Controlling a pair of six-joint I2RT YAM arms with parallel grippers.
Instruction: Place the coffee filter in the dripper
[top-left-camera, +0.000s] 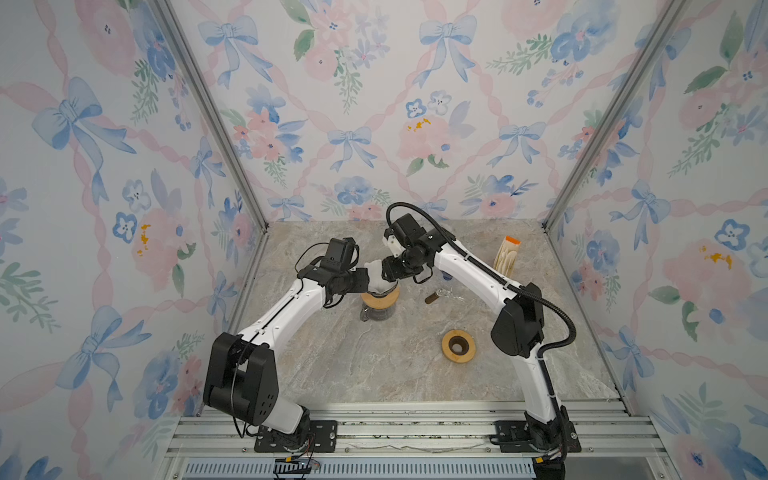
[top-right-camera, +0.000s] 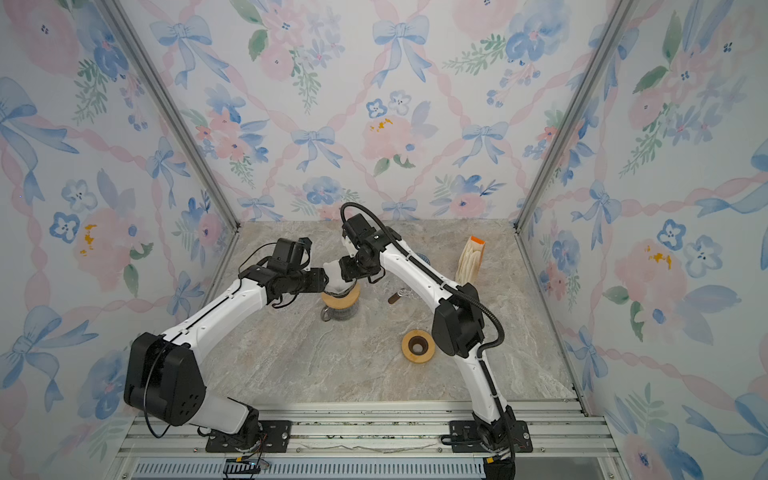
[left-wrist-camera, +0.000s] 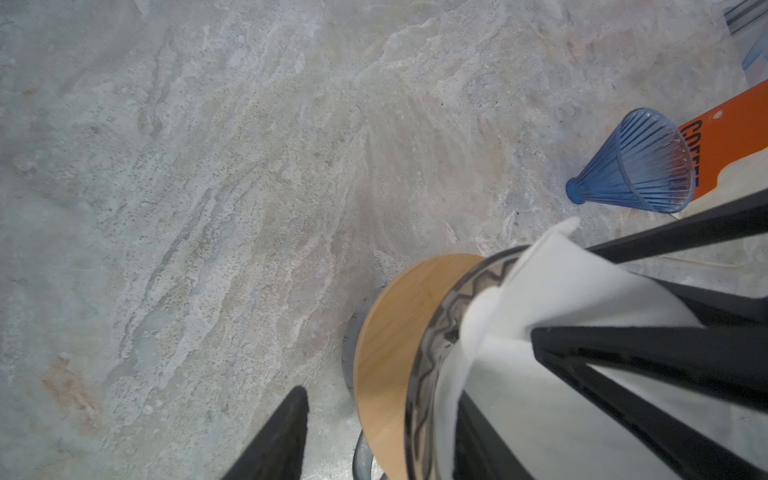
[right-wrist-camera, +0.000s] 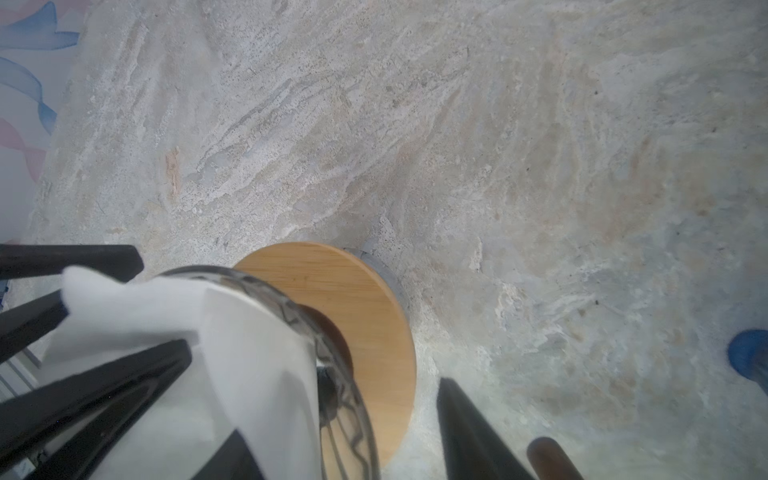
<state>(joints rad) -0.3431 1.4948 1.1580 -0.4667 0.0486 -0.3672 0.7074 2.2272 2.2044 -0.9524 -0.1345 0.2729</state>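
The white paper coffee filter (top-left-camera: 375, 275) (top-right-camera: 335, 277) stands partly inside the glass dripper (left-wrist-camera: 432, 357) (right-wrist-camera: 332, 353). The filter's creased upper edge sticks out above the rim. The dripper has a round wooden collar (top-left-camera: 380, 296) (left-wrist-camera: 390, 345) and sits on a glass carafe (top-left-camera: 376, 313). My left gripper (top-left-camera: 365, 279) (left-wrist-camera: 382, 395) and right gripper (top-left-camera: 388, 270) (right-wrist-camera: 340, 407) meet over it from opposite sides, both open. Each has one finger down inside the filter (left-wrist-camera: 561, 299) (right-wrist-camera: 257, 365) and the other outside the collar, clear of it.
A blue ribbed plastic cone (left-wrist-camera: 631, 166) (top-right-camera: 424, 259) lies on its side behind the right arm. An orange-topped filter pack (top-left-camera: 508, 255) stands at the back right. A brown-handled scoop (top-left-camera: 434, 297) and a loose wooden ring (top-left-camera: 458, 346) lie right of the carafe.
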